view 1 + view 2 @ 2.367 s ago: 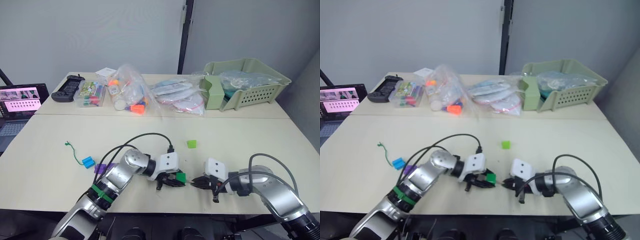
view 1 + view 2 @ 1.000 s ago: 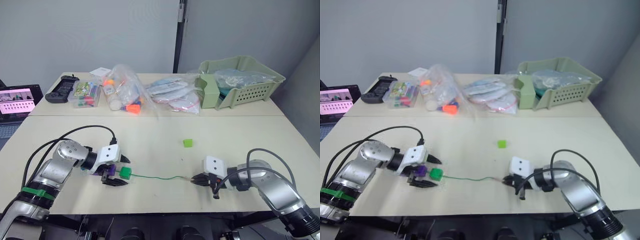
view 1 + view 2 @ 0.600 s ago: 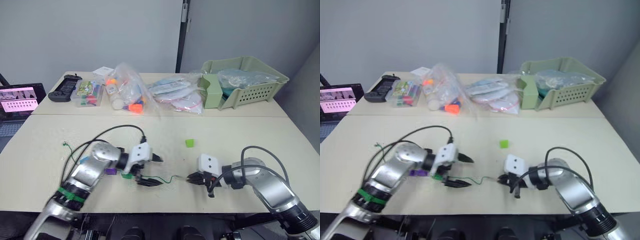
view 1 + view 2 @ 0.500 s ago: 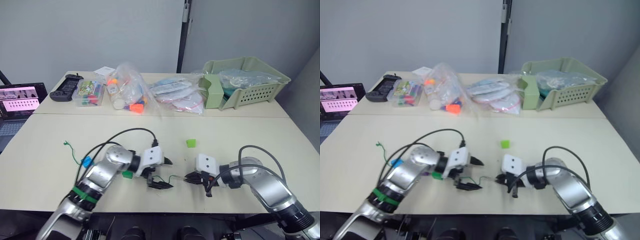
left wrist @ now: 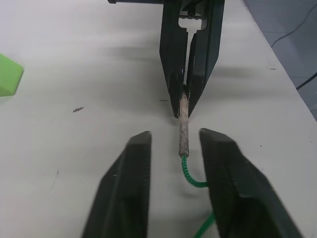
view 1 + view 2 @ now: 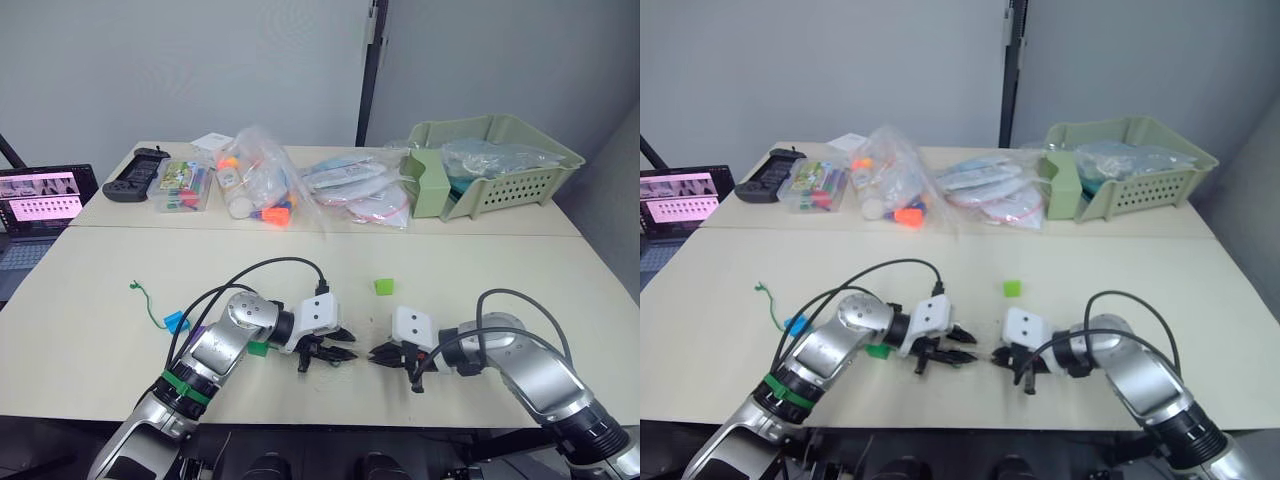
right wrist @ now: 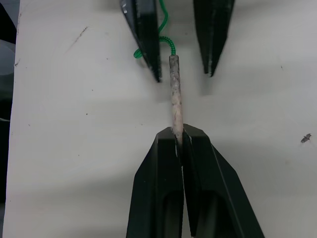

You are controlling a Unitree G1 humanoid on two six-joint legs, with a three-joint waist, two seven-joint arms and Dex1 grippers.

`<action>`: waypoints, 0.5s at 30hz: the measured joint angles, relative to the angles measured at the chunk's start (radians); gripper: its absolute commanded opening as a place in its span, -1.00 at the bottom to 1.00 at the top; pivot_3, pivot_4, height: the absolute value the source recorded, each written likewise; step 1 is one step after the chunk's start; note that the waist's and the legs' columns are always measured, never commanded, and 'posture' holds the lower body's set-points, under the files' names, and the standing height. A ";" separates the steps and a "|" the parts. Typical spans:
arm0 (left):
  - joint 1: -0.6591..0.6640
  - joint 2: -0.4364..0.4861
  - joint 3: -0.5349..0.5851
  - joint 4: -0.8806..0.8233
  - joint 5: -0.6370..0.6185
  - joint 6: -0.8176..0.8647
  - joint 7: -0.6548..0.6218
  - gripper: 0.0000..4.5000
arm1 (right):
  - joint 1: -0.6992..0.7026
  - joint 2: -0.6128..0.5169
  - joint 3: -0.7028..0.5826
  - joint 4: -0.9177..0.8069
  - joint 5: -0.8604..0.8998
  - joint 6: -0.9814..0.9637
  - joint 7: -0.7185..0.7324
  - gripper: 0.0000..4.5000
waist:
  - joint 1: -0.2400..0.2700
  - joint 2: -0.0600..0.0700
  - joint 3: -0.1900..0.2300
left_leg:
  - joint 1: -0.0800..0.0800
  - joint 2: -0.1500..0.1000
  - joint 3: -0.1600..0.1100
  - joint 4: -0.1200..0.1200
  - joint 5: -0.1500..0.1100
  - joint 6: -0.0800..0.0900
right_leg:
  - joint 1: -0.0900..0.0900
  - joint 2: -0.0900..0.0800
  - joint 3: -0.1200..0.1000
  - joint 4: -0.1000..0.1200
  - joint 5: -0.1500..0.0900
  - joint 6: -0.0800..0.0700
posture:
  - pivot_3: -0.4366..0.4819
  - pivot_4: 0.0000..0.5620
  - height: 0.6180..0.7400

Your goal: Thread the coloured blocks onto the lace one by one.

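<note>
My right gripper (image 7: 178, 135) is shut on one end of the lace's stiff pale tip (image 7: 175, 94), low over the table's front middle. My left gripper (image 5: 176, 135) faces it, open, with its fingers (image 5: 124, 193) on either side of the tip's free end and not touching it. The green lace (image 5: 190, 176) trails back under the left arm. A dark green block (image 6: 258, 348) sits beside the left forearm and a blue block (image 6: 177, 322) lies further left, near the lace's knotted end (image 6: 135, 287). A light green block (image 6: 384, 286) lies loose behind the grippers.
Along the table's back stand clear bags of toys (image 6: 255, 185), flat packets (image 6: 355, 190), a green basket (image 6: 500, 165), a clear box (image 6: 183, 188) and a black controller (image 6: 137, 177). A laptop (image 6: 35, 200) sits at the far left. The table's front edge is just in front of the grippers.
My left gripper has moved slightly closer to the right gripper and now straddles the lace tip, its fingers less wide apart. The right gripper stays shut on the tip.
</note>
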 measured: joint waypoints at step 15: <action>0.010 0.001 -0.001 -0.017 -0.003 0.019 0.000 -1.00 | 0.005 0.004 -0.008 -0.012 0.005 0.024 -0.020 -0.58 | 0.000 0.000 0.000 | 0.000 0.000 0.000 0.000 0.000 0.000 | 0.000 0.000 0.000 0.000 0.000 0.000 | -0.05 -0.47 1.00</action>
